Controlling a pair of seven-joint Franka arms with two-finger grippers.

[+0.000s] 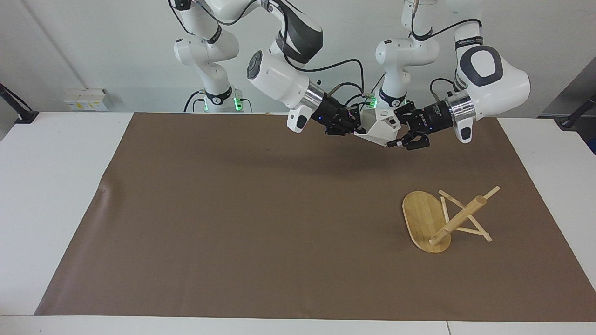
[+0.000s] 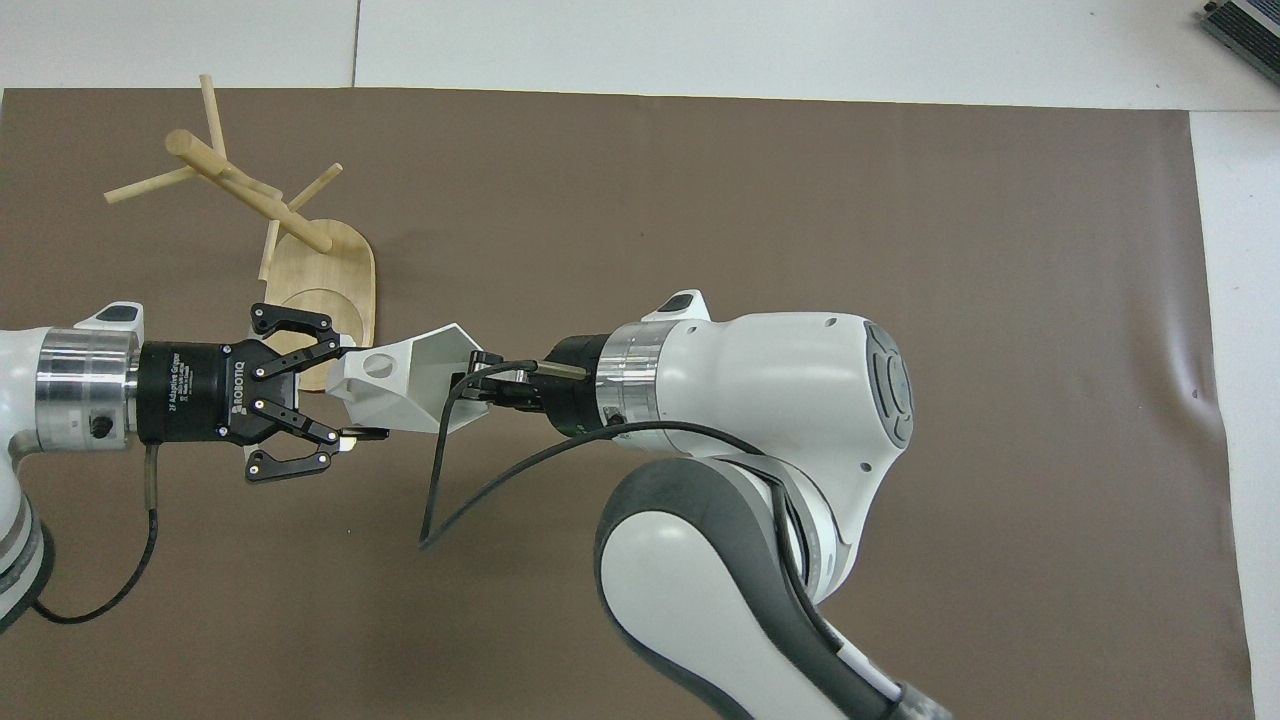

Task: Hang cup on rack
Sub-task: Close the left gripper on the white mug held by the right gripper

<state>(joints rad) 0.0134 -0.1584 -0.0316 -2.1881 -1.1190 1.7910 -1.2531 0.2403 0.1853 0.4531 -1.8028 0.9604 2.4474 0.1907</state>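
Note:
The white faceted cup [image 1: 379, 128] hangs in the air between both grippers, over the brown mat. My right gripper [image 1: 354, 124] is shut on its rim end. My left gripper [image 1: 396, 129] has its fingers against the handle end. In the overhead view the cup [image 2: 400, 385] lies on its side, the handle's round hole facing up, with the left gripper [image 2: 355, 390] and the right gripper [image 2: 480, 385] at its two ends. The bamboo rack [image 1: 458, 216] stands on the mat toward the left arm's end, farther from the robots. Its post stands upright on its flat base.
The brown mat [image 1: 233, 223] covers most of the white table [image 1: 56, 186]. In the overhead view the rack [image 2: 250, 195] lies just past the left gripper, its oval base [image 2: 340, 270] partly under it. A black cable [image 2: 450, 500] loops down from the right wrist.

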